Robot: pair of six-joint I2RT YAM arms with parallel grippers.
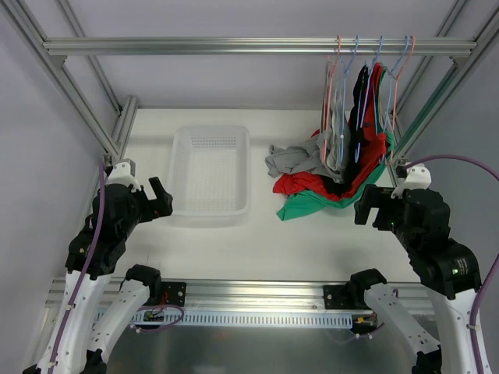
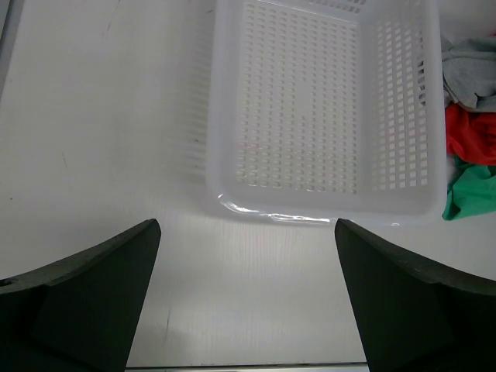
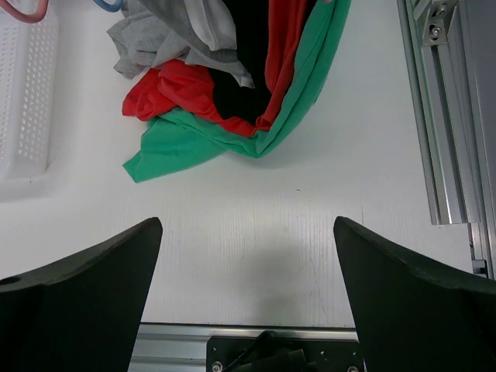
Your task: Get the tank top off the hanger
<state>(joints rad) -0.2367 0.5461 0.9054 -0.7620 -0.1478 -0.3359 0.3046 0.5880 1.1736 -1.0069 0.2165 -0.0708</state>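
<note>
Several tank tops hang from pink and blue hangers point(image 1: 337, 70) on the overhead rail point(image 1: 234, 47) at the back right. A black one point(image 1: 360, 101) hangs straight, while grey point(image 1: 290, 160), red point(image 1: 300, 183) and green point(image 1: 312, 204) cloth drapes down onto the table. My right gripper point(image 1: 365, 207) is open just right of and nearer than this pile, holding nothing. In the right wrist view its gripper point(image 3: 248, 225) faces the green cloth point(image 3: 194, 136), red cloth point(image 3: 174, 93) and black cloth point(image 3: 248, 46). My left gripper point(image 1: 162, 199) is open and empty beside the basket.
A white perforated basket point(image 1: 209, 204) stands left of the clothes; its near rim point(image 2: 325, 209) lies just beyond the left gripper point(image 2: 246, 225). Aluminium frame posts point(image 3: 438, 116) run along the table's right side and back corners.
</note>
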